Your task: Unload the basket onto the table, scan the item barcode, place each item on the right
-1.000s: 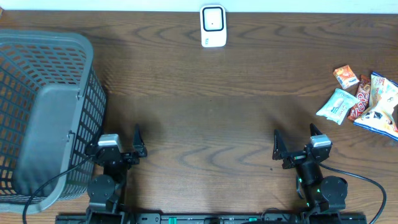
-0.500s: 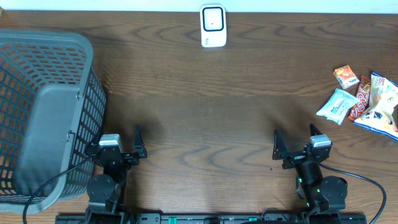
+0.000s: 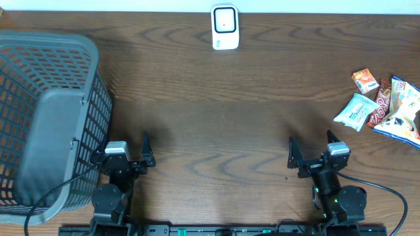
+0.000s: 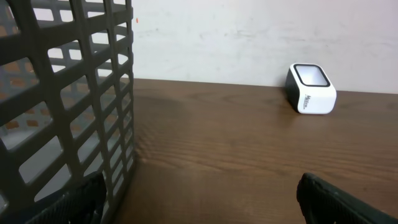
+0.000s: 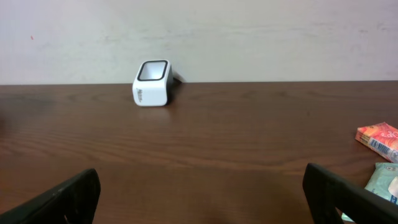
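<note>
The white barcode scanner point(image 3: 224, 27) stands at the far middle edge of the table, also visible in the left wrist view point(image 4: 311, 89) and the right wrist view point(image 5: 152, 83). Several snack packets point(image 3: 384, 105) lie in a loose pile at the right edge: an orange one point(image 3: 363, 80) point(image 5: 379, 138), a pale teal one point(image 3: 356, 110) point(image 5: 382, 180), a red one and a blue-white bag. My left gripper point(image 3: 121, 149) point(image 4: 202, 205) rests open near the front left, holding nothing. My right gripper point(image 3: 312, 145) point(image 5: 202, 199) rests open near the front right, well short of the packets.
A large grey mesh basket point(image 3: 46, 124) point(image 4: 62, 93) fills the left side, its wall right beside my left gripper's outer finger. A pale wall runs behind the table's far edge. Cables trail from both arm bases at the front.
</note>
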Available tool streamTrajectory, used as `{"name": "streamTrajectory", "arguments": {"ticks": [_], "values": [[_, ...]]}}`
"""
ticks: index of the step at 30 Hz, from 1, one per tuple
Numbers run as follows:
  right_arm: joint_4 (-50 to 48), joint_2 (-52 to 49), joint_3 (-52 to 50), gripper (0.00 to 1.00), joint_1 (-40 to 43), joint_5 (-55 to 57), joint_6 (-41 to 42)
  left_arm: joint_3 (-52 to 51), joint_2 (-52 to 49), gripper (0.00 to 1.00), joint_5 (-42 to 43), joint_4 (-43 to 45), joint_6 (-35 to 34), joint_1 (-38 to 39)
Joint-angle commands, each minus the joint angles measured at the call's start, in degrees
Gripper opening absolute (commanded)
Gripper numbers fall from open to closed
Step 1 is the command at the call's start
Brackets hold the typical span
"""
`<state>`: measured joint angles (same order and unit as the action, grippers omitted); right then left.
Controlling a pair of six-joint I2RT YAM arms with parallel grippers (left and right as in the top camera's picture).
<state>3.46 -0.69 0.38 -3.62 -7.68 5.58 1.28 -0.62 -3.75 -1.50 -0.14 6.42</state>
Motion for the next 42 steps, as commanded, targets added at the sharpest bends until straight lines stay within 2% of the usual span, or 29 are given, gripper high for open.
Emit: {"name": "streamTrajectory", "arguments": {"ticks": [1,9,42], "values": [[0.2,0.4,-0.1,0.99,-0.3,0.5,-0.5,-1.0,0.5,0.98,-0.3,-2.3,0.3,-0.4],[0.2,0.4,-0.1,0.99,-0.3,0.5,-0.5,-1.0,0.5,0.98,-0.3,-2.3,0.3,-4.2],[0.2,0.4,-0.1,0.99,-0.3,0.5,-0.5,-1.0,0.4,0.98,-0.3,-2.3,0.3,-4.3]]}}
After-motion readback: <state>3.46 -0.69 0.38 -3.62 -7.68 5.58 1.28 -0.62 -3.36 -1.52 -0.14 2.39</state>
